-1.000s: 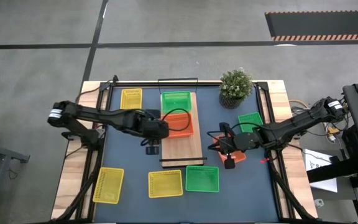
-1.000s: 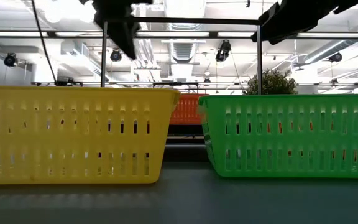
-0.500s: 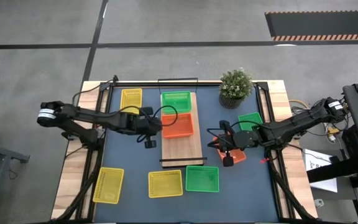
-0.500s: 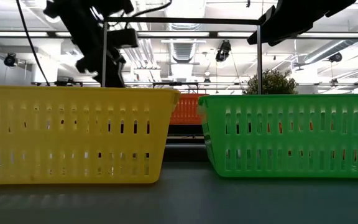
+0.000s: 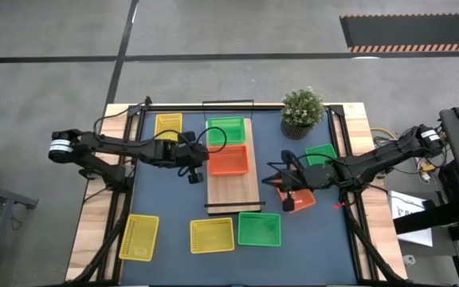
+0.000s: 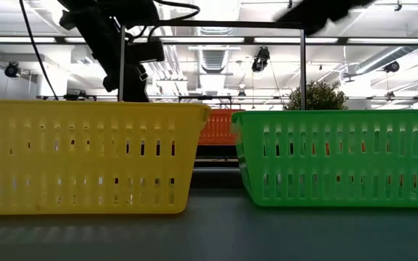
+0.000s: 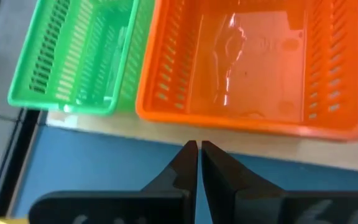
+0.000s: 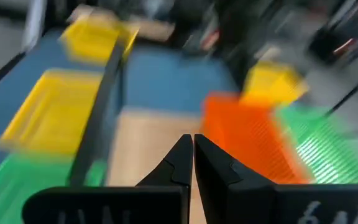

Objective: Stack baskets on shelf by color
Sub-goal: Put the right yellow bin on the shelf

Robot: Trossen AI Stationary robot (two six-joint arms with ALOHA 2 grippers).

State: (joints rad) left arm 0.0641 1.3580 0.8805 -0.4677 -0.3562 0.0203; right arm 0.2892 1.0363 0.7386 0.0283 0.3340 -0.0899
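Note:
The shelf [image 5: 231,190] lies mid-table, with a green basket [image 5: 226,131] resting on its far end and an orange basket [image 5: 229,160] resting in front of it at the middle. My left gripper [image 5: 200,164] is shut and empty. It hovers just off the shelf's left edge [image 7: 166,134], pointing at the orange basket [image 7: 253,62] beside the green one [image 7: 73,56]. My right gripper [image 5: 277,180] is also shut and empty [image 8: 192,146]. It hangs right of the shelf, above another orange basket [image 5: 300,199] that lies on the table.
A yellow basket [image 5: 168,125] lies far left and a green one [image 5: 321,155] at the right. Two yellow baskets [image 5: 138,237] [image 5: 212,235] and a green one [image 5: 259,229] line the near edge. A potted plant [image 5: 302,112] stands at the far right.
My left gripper has shifted a little toward the table's far side and has sunk lower beside the shelf. The orange basket stays on the shelf. My right gripper has tipped upward a little.

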